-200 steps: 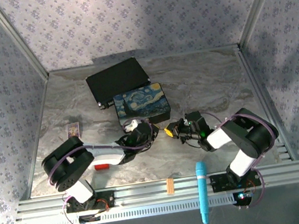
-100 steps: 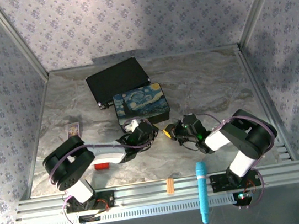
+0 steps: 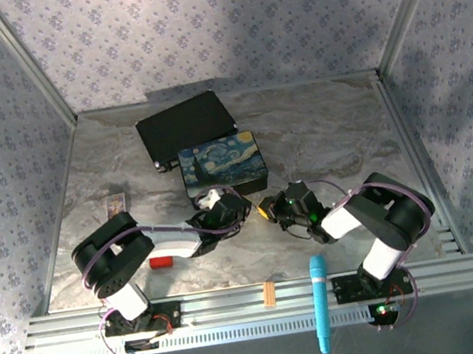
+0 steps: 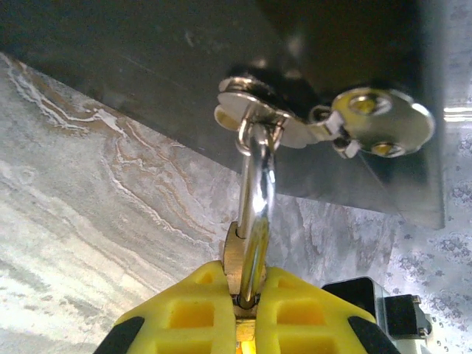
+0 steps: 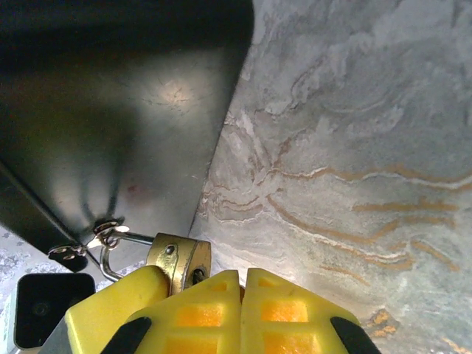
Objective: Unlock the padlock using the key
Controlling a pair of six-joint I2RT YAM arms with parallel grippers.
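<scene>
Two pincers meet low at the centre of the top view, just below the painted box [image 3: 224, 163]. Right pincer [image 5: 241, 284]: yellow pads pressed together at the bottom of its wrist view, no gap btwn them. Whether the key sits in that seam I can't tell. Just up-left of those tips, all but touching, is the padlock [image 5: 179, 258], so the thing to reach lies a hair left of the right pincer. It is a small brass-gold body, tilted, w/ one rivet on its side and its end face turned toward the pads. Its long axis runs from that end up-left along the thin silver shackle [image 4: 254, 192] to the hasp [image 4: 310, 129] on the dark box wall. Left pincer [image 4: 247, 295] is clamped on the lock itself, pads pinching body and lower shackle at the bottom centre of its view, so the lock hangs off the marble surface [image 5: 354, 147], shackle closed through the hasp ring. Left arm steadies, right is prob the one to bring the key. The move turns on lining the seam up w/ the lock's end face along that axis.
</scene>
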